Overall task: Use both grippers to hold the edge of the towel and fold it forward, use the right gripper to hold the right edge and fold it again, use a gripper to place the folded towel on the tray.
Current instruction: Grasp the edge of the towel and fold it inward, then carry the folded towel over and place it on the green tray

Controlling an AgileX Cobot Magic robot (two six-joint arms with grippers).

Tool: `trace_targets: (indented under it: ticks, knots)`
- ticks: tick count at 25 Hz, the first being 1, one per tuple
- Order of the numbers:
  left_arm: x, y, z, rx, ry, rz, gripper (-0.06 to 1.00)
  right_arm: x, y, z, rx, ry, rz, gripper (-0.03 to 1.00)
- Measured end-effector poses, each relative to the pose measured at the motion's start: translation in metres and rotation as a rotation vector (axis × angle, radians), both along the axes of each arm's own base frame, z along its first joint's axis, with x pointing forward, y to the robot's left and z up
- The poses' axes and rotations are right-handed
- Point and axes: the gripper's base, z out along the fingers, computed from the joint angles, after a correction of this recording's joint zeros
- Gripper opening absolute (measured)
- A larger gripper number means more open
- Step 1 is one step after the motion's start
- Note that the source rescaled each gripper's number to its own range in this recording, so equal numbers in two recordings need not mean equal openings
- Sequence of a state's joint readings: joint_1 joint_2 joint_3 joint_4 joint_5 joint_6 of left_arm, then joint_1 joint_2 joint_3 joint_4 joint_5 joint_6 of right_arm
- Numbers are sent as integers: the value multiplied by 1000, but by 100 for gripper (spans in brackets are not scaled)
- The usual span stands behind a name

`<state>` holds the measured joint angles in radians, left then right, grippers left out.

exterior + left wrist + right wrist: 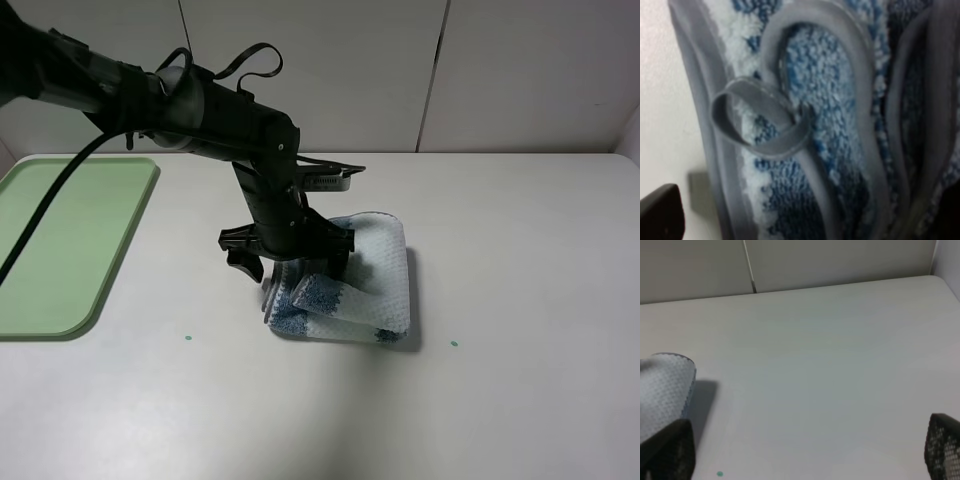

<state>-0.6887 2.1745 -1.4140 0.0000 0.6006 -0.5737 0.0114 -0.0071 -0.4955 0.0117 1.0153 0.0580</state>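
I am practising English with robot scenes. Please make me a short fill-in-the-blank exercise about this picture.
1. The folded towel lies on the white ____.
2. The green tray holds ____ towel yet.
3. The left gripper hangs over the towel's ____ edge, as the high camera sees it.
4. In the left wrist view, a small grey ____ is sewn to the towel's border.

Missing words: table; no; left; loop

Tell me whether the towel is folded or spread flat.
Folded. The towel lies bunched in stacked layers on the table, and its grey hem shows several overlapping edges in the left wrist view.
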Motion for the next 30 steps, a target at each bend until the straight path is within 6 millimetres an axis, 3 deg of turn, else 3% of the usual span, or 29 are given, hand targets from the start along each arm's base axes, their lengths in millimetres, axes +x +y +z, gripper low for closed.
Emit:
trace_targets:
  ticks: [11, 18, 30]
  knots:
    - [1, -4, 1, -29, -23, 2, 54, 0, 0, 0, 0, 0, 0, 100]
    - [2, -4, 1, -38, -34, 3, 14, 0, 0, 0, 0, 0, 0, 100]
    - [2, -4, 3, -39, -35, 3, 13, 0, 0, 0, 0, 0, 0, 100]
